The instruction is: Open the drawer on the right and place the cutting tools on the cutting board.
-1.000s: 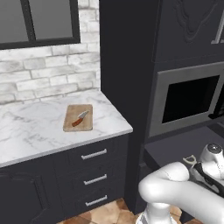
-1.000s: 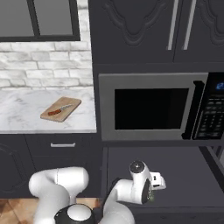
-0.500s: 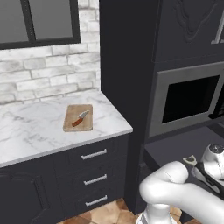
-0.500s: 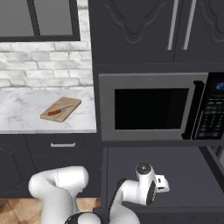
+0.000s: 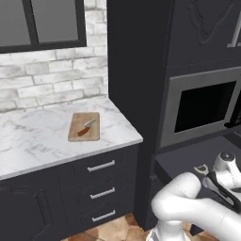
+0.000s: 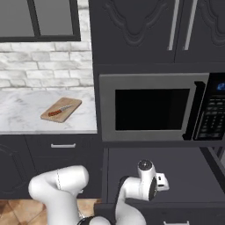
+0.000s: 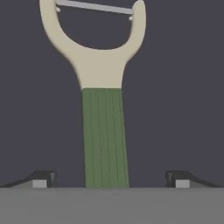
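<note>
Open drawer point(image 6: 176, 176) floor bare around the peeler point(image 7: 105, 131); room either side of its handle. Overhead, microwave point(image 6: 151, 107) close above. Cutting board point(image 5: 84, 126) free beside the knife point(image 5: 86, 127).

One small light-brown wooden cutting board point(image 5: 84, 126) lies on the white marble counter point(image 5: 33, 141), bearing one knife with a reddish-brown handle point(image 5: 85, 127). Below the counter sit three narrow dark drawers with silver bar handles point(image 5: 101, 166). One green-handled peeler with a pale Y-shaped head point(image 7: 104, 118).
</note>
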Motion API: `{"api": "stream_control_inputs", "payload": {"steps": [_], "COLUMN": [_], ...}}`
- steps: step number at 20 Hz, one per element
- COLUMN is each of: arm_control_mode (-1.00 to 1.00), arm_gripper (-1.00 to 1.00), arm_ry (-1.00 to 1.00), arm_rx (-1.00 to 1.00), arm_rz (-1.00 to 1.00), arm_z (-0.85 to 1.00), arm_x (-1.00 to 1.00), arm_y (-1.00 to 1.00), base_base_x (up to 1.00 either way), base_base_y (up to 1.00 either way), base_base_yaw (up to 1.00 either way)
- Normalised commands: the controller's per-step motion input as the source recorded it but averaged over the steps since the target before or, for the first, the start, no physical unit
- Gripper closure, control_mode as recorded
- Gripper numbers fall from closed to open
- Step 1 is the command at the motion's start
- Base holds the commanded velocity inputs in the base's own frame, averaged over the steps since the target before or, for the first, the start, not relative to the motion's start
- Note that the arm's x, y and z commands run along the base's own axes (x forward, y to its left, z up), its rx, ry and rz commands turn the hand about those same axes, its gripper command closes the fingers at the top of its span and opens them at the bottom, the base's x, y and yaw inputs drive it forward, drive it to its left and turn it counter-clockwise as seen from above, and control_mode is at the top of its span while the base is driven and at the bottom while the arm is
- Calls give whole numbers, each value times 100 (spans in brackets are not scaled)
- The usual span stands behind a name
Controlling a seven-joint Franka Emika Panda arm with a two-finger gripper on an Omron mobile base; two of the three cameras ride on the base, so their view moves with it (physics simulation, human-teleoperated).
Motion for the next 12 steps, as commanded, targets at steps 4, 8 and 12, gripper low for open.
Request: {"api": "stream_control_inputs", "payload": {"steps": [4,8,12], "arm_control_mode": [-100,-100,-100], "arm_gripper": [100,100,100], "arm_ry": [4,15,9], "arm_rx": [-3,-9,-4], "arm_rz": [0,0,0], "arm_z": [-32,-91,-95], "arm_x": [-2,-50,-63], "arm_y": [0,-7,-11], "base_base_x": [0,0,0], "base_base_y": [0,0,0], "base_base_yaw": [0,0,0]}}
